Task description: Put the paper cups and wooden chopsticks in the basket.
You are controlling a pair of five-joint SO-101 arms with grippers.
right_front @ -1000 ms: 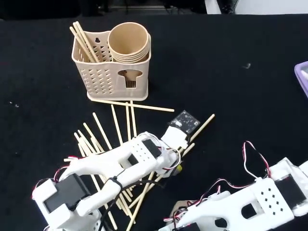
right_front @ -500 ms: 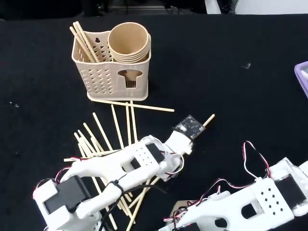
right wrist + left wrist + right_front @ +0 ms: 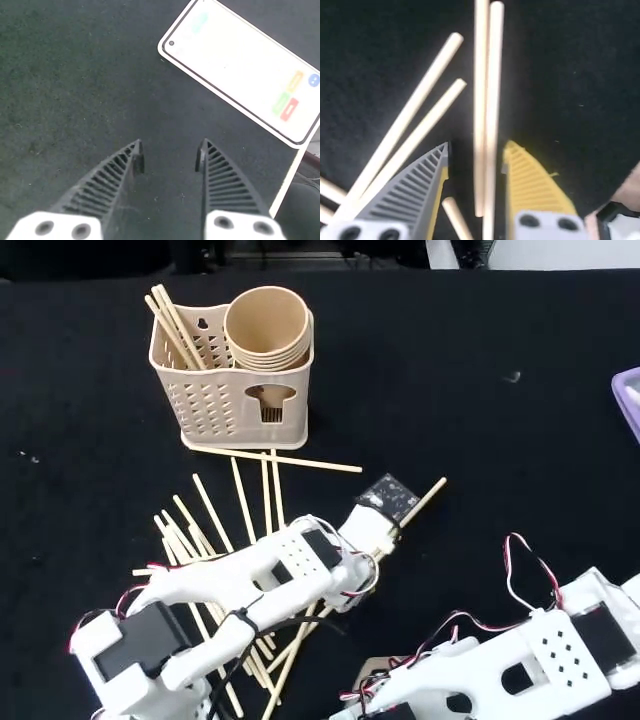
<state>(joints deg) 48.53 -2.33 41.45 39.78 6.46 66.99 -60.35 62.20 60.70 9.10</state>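
Note:
A beige perforated basket (image 3: 230, 390) stands at the back left of the black table. It holds a stack of paper cups (image 3: 268, 325) and a few wooden chopsticks (image 3: 175, 325). Several loose chopsticks (image 3: 240, 505) lie scattered in front of it. The left arm (image 3: 285, 570) stretches over this pile. My left gripper (image 3: 475, 150) is open low over the mat, with two parallel chopsticks (image 3: 486, 115) lying between its grey and yellow fingers and two more slanting beside the grey finger (image 3: 415, 190). My right gripper (image 3: 169, 150) is open above bare mat with nothing between its fingers.
A phone (image 3: 240, 65) with a lit screen lies on the mat just beyond the right gripper. The right arm (image 3: 530, 655) rests at the front right. A purple container edge (image 3: 628, 395) shows at the far right. One chopstick (image 3: 275, 458) lies along the basket's foot.
The left arm's wrist swung slightly right, then back a little, staying over the loose chopsticks. The right arm has kept still.

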